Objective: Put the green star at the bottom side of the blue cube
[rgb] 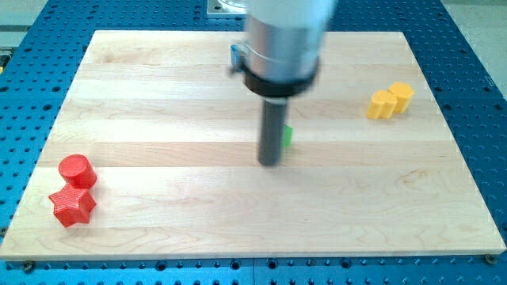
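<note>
My tip (271,163) rests on the wooden board (158,95) near its middle. The green star (287,137) is mostly hidden behind the rod; only a small green sliver shows at the rod's right side, just above the tip. The blue cube (236,56) is mostly hidden behind the arm's grey body; only a blue edge shows at the arm's left, near the view's top. The green star lies below and slightly right of the blue cube.
A red cylinder (77,170) and a red star (72,206) sit together at the view's bottom left. Two yellow blocks (390,100) sit together at the view's upper right. The board lies on a blue perforated table (32,32).
</note>
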### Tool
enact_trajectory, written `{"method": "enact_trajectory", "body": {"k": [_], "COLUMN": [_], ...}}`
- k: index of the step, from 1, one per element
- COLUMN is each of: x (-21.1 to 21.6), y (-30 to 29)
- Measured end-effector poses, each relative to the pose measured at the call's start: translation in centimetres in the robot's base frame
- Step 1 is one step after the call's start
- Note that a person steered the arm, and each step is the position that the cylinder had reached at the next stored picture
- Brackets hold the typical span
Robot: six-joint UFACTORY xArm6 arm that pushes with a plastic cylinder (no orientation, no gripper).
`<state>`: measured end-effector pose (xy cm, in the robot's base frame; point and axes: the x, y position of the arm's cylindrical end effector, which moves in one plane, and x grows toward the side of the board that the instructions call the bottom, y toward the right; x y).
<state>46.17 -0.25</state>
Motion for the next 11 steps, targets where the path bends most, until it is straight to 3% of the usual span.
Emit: {"method": "enact_trajectory", "body": {"k": [1,2,3,5,8,9,11], "x": [-4.2,1.5,2.5,-9.7,-13.0,-12.5,-12.6], "y": [-3.2,-0.9,3.9,0.9,1.7,9.2,29.8]}}
